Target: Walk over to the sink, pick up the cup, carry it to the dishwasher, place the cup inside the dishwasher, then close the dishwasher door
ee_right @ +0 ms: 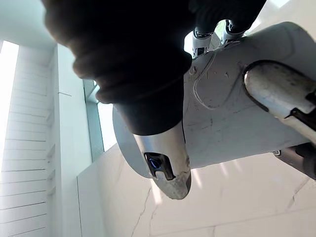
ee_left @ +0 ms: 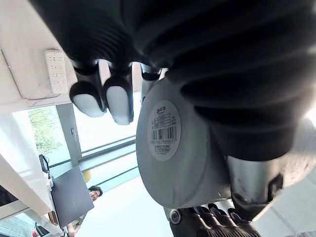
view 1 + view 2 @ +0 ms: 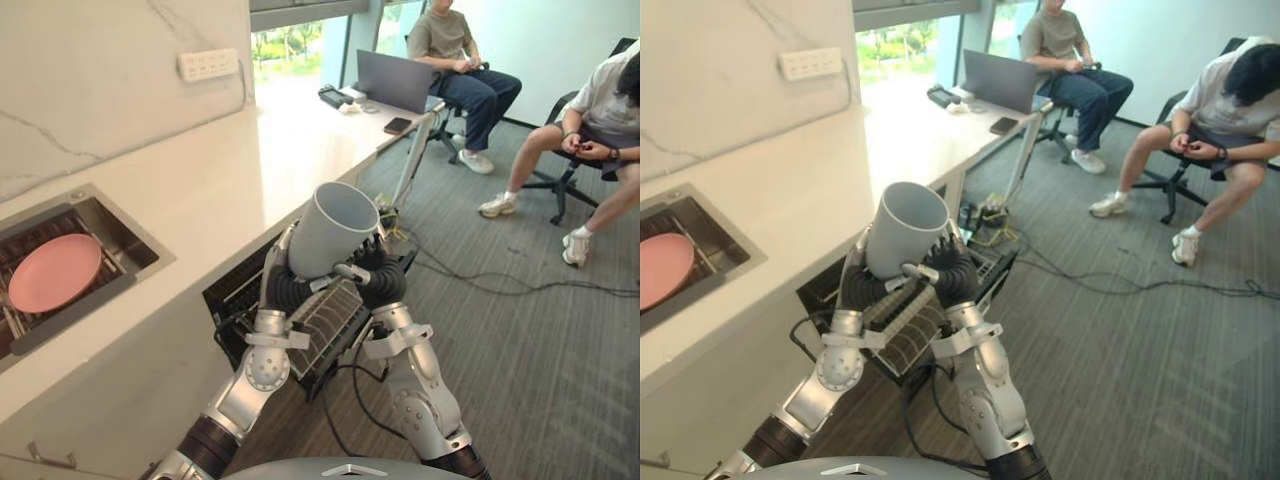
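While the cup (image 3: pixel 335 226) sits just above centre in the left eye view, the left hand (image 3: pixel 284 288) holds it by its lower wall, the right hand's fingers still open beside it, mouth tilted towards the upper right. Below the hands the dishwasher (image 3: pixel 236 292) stands open with its rack (image 3: pixel 330 318) pulled out, so I judge the carry is about finished and passing the cup to the right hand is the step in hand. At the left edge the sink (image 3: pixel 125 238) holds one pink plate (image 3: pixel 55 272).

Across the right eye view I count one cup, one sink, one plate, one laptop (image 3: pixel 998 80) on the counter (image 3: pixel 790 200) at top centre, one power strip (image 3: pixel 812 63) on the wall, and two seated people (image 3: pixel 1065 45) at the upper right.

From the left wrist view, the cup's base with its one label (image 2: pixel 164 131) sits mid-frame, two pale fingertips (image 2: pixel 118 102) lying beside it.

From the right wrist view, a silver finger (image 1: pixel 276 91) presses on the cup's grey wall.

Next, the cup probably needs lowering into a free slot of the rack and the right hand loosening, with the door left to close afterwards.
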Robot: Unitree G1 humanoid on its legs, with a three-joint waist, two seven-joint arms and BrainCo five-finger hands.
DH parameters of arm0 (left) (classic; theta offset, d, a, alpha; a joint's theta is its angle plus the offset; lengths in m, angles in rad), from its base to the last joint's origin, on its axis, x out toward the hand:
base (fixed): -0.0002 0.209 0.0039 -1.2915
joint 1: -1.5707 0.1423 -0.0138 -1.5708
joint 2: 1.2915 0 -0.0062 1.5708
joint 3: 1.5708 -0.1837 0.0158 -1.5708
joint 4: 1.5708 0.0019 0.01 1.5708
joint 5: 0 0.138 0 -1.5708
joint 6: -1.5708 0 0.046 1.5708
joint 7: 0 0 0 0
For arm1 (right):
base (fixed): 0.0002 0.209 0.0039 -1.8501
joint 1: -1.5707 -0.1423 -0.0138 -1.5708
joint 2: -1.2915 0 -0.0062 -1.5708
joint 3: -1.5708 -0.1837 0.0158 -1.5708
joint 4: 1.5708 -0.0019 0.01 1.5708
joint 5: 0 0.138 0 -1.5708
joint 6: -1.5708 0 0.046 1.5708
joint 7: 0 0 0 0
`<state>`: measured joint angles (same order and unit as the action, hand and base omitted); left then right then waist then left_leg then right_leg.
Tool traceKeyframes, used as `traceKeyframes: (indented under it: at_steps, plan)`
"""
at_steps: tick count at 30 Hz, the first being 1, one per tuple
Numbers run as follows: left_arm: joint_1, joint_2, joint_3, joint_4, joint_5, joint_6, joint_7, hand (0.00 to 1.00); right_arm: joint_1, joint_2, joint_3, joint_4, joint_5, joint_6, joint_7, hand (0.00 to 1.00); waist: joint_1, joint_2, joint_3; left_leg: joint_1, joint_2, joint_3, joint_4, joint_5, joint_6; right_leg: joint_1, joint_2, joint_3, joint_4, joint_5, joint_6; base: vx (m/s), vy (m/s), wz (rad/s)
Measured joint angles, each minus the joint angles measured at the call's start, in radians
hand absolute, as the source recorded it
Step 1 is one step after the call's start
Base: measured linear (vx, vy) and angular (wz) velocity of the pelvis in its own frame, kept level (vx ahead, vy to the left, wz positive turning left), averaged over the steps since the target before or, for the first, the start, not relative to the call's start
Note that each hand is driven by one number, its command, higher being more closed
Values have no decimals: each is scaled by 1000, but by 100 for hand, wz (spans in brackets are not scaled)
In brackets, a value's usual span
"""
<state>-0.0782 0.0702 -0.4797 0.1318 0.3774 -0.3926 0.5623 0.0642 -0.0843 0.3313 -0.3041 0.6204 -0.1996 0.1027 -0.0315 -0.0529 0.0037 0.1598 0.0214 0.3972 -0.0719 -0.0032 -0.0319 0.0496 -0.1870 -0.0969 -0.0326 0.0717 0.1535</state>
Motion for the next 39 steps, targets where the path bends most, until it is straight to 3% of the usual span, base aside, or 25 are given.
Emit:
traceKeyframes:
  at_steps: [16, 17, 39]
  plan:
    - [0, 7, -32, 2, 33, 0, 1, 100, 0, -6, 16, 7, -37, 11, -62, 0, 0, -3, -20, -1, -2, -3, -5, 13, 2, -5, -1, 0, 4, -1, 0, 0, 0, 0]
    - [0, 8, -32, 2, 40, 0, 2, 100, 0, -6, 16, 7, -37, 12, -63, 100, 0, -3, -22, -1, -2, -3, -6, 14, 3, -5, -1, 0, 4, -1, 0, 0, 0, 0]
    - [38, 13, -28, 7, 59, -2, 29, 100, 0, -32, 32, 7, -111, 21, -95, 100, -2, 4, -37, -5, -1, -12, -7, 24, 2, -11, -2, -3, 12, -7, -7, -2, 0, 0]
